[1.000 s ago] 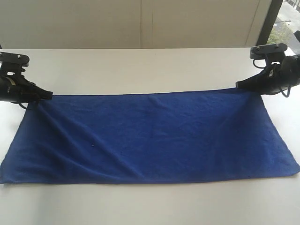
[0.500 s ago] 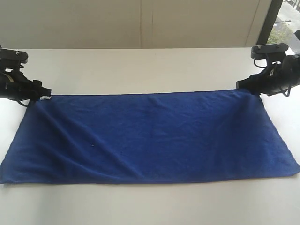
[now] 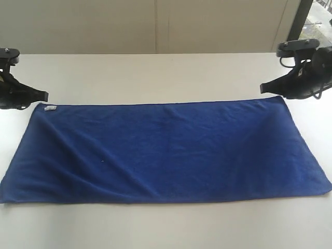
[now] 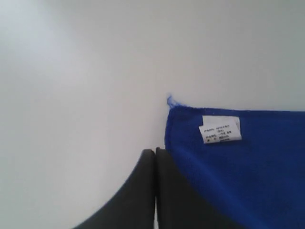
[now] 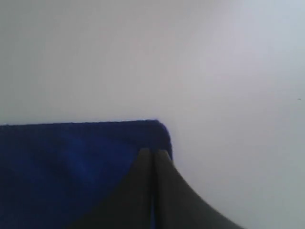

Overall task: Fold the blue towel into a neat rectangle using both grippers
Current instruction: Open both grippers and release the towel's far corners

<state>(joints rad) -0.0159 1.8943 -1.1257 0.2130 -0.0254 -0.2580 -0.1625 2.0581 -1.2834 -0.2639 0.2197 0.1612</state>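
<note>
The blue towel [image 3: 166,150] lies spread flat on the white table, its long side running left to right. Its white tag [image 3: 50,108] shows at the far left corner. My left gripper [image 3: 45,96] is shut and empty, just off that corner; in the left wrist view its tips [image 4: 155,150] sit beside the towel edge [image 4: 248,167] near the tag [image 4: 219,129]. My right gripper [image 3: 262,88] is shut too, hovering by the far right corner. In the right wrist view its tips [image 5: 152,151] overlap the towel corner [image 5: 62,157] without holding it.
The white table [image 3: 155,72] stretches behind the towel to a pale wall. A window strip [image 3: 316,26] shows at the far right. The towel's near edge lies close to the table's front.
Both grippers have risen a little from the far corners. The left one moved left, uncovering the tag. The towel's far edge has settled flat.
</note>
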